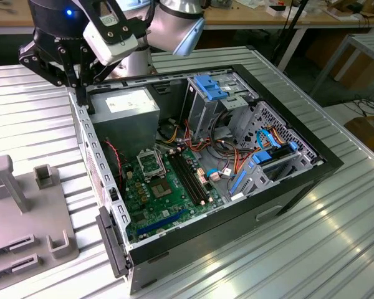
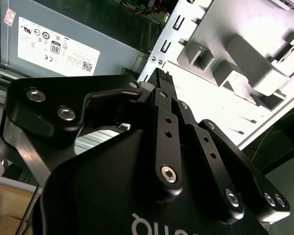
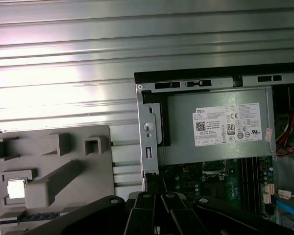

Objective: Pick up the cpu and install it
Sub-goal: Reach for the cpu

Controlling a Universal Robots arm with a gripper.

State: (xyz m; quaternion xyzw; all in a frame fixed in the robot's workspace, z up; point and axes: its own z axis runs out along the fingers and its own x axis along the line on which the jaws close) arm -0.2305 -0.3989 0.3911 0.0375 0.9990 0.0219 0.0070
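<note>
On the exterior view's left sits the grey fixture (image 1: pixel 15 227); in the first wrist view the cpu (image 3: pixel 15 189) lies flat in one of its recesses, well apart from the gripper (image 3: pixel 155 188), whose fingers I judge pressed together on nothing (tips beside the case wall (image 3: pixel 148 132)). My concern: a descent could snag the tips on that sheet-metal edge, and closed fingers would shove the chip, not grasp it. Toward the first wrist view's right, the power supply (image 1: pixel 134 118) bears a white label (image 1: pixel 128 99) of small print and approval marks
</note>
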